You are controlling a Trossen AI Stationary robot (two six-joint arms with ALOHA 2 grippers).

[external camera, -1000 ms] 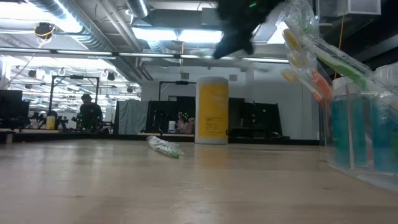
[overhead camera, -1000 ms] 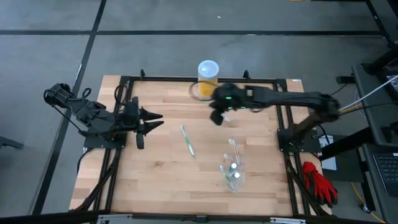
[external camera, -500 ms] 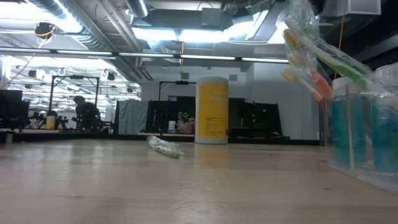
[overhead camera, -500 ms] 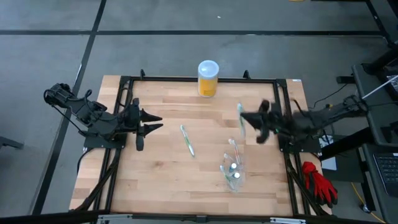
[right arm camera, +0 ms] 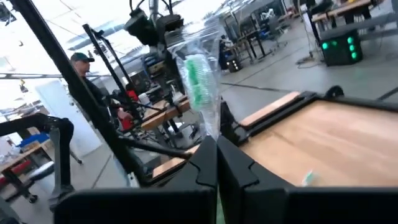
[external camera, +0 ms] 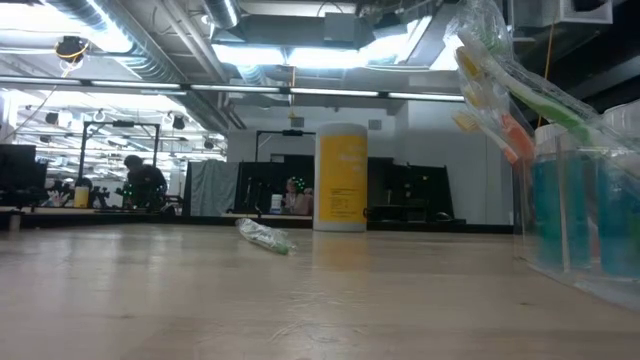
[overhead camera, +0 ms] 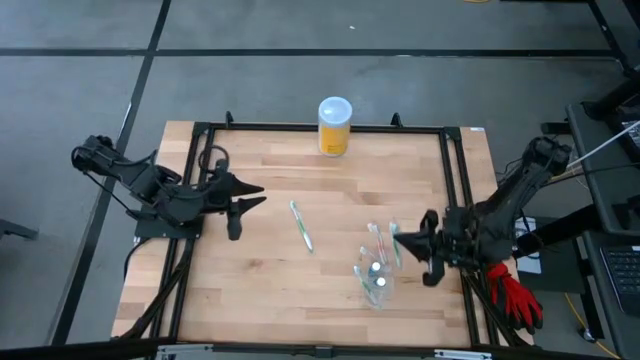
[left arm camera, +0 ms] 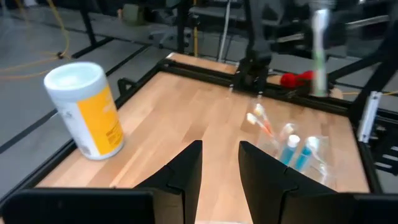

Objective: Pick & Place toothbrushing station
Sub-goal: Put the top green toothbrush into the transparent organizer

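The toothbrush [right arm camera: 200, 84] you were carrying had come across from beside the yellow jar [overhead camera: 335, 125] to high up near the clear cup [overhead camera: 375, 275], not yet over it. Your right gripper [overhead camera: 398, 242] was clenched on it, wrapped brush head up. That left you only the last stretch and the drop into the cup, by my reckoning. A green toothbrush [overhead camera: 300, 225] lay on the desk [overhead camera: 270, 290]. Your left gripper [overhead camera: 255, 195] waited at the left edge, partly open and empty.

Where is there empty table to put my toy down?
Bare wood lies between the yellow jar and the loose toothbrush, and along the near edge left of the clear cup. It is crowded by the cup, where the right gripper holds a wrapped toothbrush.
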